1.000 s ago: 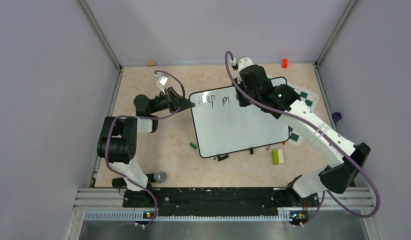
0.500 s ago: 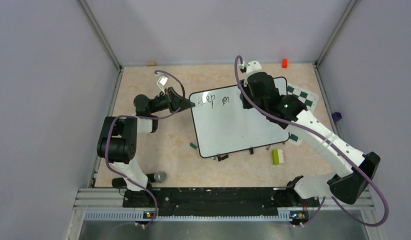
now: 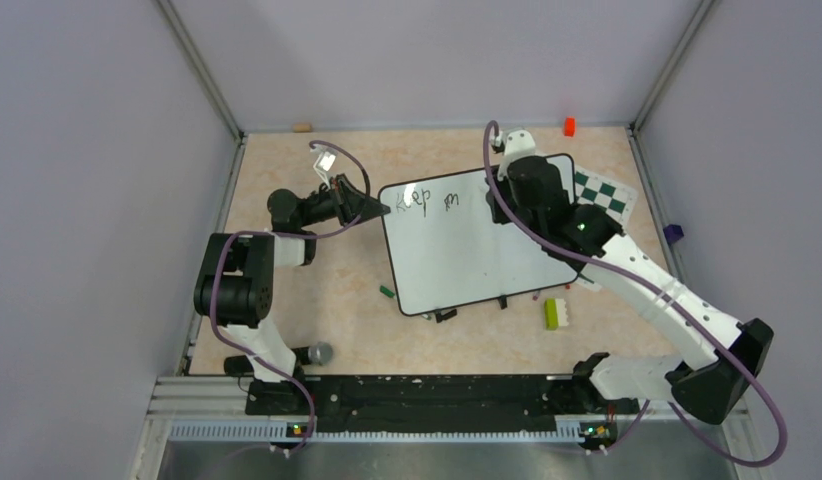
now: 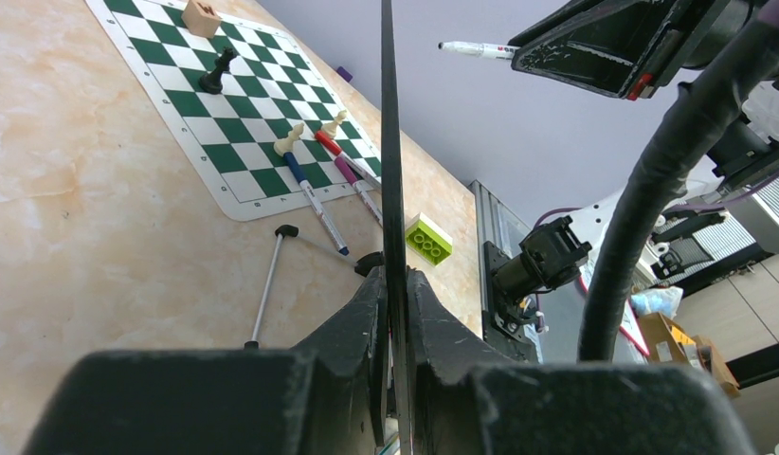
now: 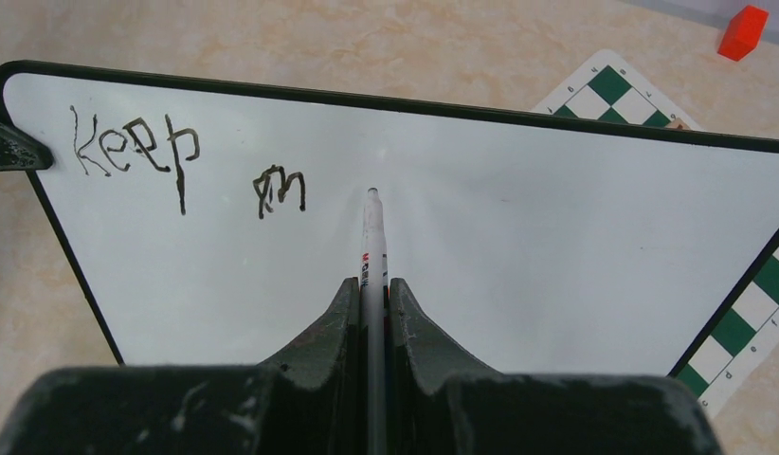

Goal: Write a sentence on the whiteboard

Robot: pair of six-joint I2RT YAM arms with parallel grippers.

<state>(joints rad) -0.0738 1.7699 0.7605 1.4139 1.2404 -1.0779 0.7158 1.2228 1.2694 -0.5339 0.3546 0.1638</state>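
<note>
Top external view: on the marble-patterned table point(image 3: 327, 300) the whiteboard point(image 3: 477, 260) sits between two robot arms, its right side overlapping a green-and-white chess mat point(image 3: 609, 195). The left gripper point(image 3: 380, 209) is clamped on the board's upper-left corner. In the left wrist view its fingers point(image 4: 371, 313) pinch the thin black rim, seen edge-on. The right gripper point(image 5: 372, 284) reaches over the board's far edge, its jaws closed tight around a white marker point(image 5: 371, 237) pointing at the board face. The tip sits just right of the last stroke and appears lifted clear of the surface, with a gap visible from the left wrist camera. The sentence point(image 3: 415, 200), in dark ink along the board's top left, reads only "Keep" and a rough "m". By that measure the job looks under way but far from finished: the rest of that second word, and anything after it, remains unwritten on the wide blank stretch to the right.
</note>
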